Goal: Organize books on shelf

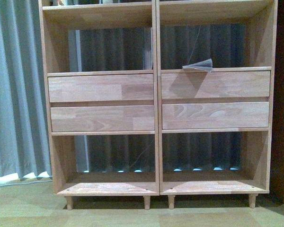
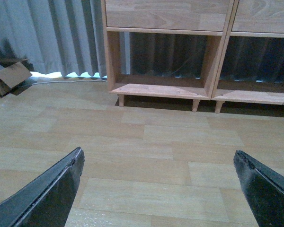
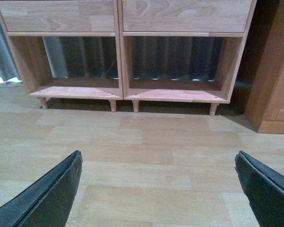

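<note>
The pale wood shelf [image 1: 156, 101] fills the front view, with four flat drawer fronts across its middle and open compartments above and below. A thin book [image 1: 199, 65] lies flat with fanned pages on the ledge above the upper right drawer. Another thin book stands upright against the middle divider, in the upper left compartment. Neither arm shows in the front view. My left gripper [image 2: 158, 158] is open and empty, low over the wood floor, facing the shelf's lower left compartment [image 2: 165, 64]. My right gripper [image 3: 158, 158] is open and empty over the floor, facing both lower compartments [image 3: 123, 61].
A grey curtain [image 1: 16, 85] hangs left of and behind the shelf. A cardboard box [image 2: 9, 75] sits on the floor at the left. A darker wooden cabinet [image 3: 274, 80] stands right of the shelf. Plank floor [image 3: 151, 142] lies between grippers and shelf.
</note>
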`<act>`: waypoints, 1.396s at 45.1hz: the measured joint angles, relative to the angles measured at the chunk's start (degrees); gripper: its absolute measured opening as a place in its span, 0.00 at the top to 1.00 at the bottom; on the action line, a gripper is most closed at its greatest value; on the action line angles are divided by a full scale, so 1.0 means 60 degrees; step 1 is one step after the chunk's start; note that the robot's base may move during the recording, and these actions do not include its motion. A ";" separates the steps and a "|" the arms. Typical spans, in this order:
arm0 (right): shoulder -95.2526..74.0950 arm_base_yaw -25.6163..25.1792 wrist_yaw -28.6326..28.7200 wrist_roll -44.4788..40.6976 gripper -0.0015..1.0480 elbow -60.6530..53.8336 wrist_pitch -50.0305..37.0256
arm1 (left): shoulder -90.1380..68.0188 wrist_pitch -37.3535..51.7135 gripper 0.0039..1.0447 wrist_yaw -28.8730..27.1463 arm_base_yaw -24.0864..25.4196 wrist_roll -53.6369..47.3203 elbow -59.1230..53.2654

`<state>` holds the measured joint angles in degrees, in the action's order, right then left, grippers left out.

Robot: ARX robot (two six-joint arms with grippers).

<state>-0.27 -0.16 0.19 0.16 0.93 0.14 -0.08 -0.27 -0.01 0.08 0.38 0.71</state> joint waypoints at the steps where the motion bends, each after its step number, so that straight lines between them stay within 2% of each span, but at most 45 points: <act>1: 0.0000 0.0000 0.0000 0.0000 0.07 0.0000 0.0000 | 0.0000 0.0000 0.07 0.0000 0.0004 0.0000 0.0000; 63: 0.0000 0.0000 0.0000 0.0000 0.07 0.0000 0.0000 | 0.0000 0.0000 0.07 -0.0004 0.0004 0.0000 0.0000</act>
<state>-0.27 -0.16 0.19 0.16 0.93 0.14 -0.08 -0.27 -0.03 0.10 0.38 0.71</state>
